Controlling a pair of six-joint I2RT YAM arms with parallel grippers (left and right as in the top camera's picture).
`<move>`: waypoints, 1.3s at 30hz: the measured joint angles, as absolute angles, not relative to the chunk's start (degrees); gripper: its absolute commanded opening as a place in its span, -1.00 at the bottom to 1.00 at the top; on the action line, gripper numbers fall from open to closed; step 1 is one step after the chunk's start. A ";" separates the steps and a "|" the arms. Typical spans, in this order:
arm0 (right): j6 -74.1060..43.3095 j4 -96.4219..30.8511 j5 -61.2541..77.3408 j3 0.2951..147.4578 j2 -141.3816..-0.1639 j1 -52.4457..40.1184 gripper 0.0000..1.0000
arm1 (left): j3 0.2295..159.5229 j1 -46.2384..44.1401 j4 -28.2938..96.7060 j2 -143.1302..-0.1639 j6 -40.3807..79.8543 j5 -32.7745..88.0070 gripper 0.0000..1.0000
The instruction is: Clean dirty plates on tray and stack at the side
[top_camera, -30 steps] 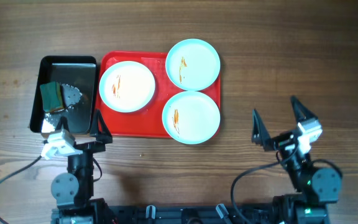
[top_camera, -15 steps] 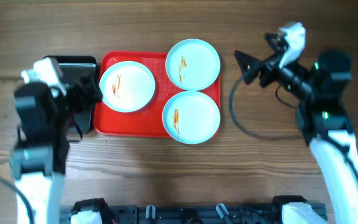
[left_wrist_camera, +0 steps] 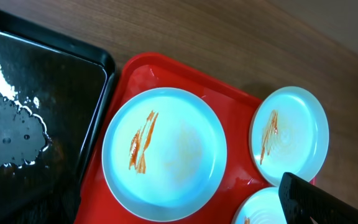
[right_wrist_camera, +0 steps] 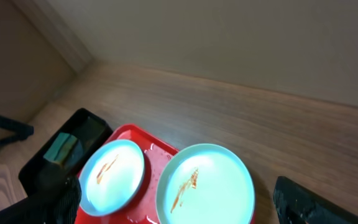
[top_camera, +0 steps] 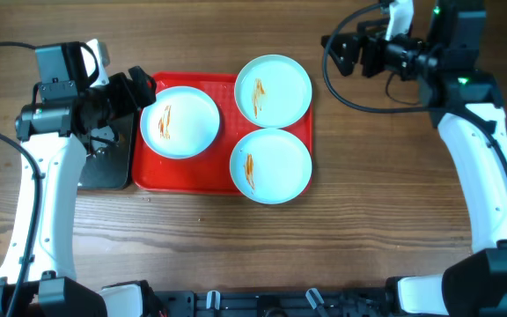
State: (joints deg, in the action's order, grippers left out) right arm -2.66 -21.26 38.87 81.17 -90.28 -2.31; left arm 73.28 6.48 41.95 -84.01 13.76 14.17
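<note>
The red tray [top_camera: 218,176] holds three pale mint plates with orange-red sauce streaks: a left plate [top_camera: 180,121], a back right plate [top_camera: 274,91] and a front right plate [top_camera: 271,165], one overhanging the tray's back rim, the other its front rim. My left gripper [top_camera: 141,92] is open and empty, above the tray's left rim beside the left plate. In the left wrist view the left plate [left_wrist_camera: 165,154] lies below the open jaws [left_wrist_camera: 166,202]. My right gripper [top_camera: 349,51] is open and empty, high to the right of the back right plate [right_wrist_camera: 207,183], jaws [right_wrist_camera: 176,205] apart.
A black glossy tray [top_camera: 104,169] lies left of the red tray, mostly under my left arm. It is wet with foam [left_wrist_camera: 17,106], and the right wrist view shows a green sponge [right_wrist_camera: 64,149] in it. Bare wooden table surrounds the trays.
Both arms swung from the table's front edge to the back. The left gripper now hangs over the red tray's left rim, the right one at the back right. The plates have not moved.
</note>
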 measured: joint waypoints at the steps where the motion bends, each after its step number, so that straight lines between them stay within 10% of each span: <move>1: -3.73 -20.58 37.50 81.17 -90.74 -3.42 0.99 | 73.28 6.57 42.09 -84.01 14.66 13.82 0.97; 15: -8.36 -13.78 27.44 87.92 -106.80 -22.63 0.99 | 73.69 15.77 53.32 -91.09 29.71 -12.88 0.66; 39: -10.48 -7.18 26.92 87.92 -117.19 -30.17 0.96 | 73.69 18.20 32.67 -113.12 6.02 -17.74 0.44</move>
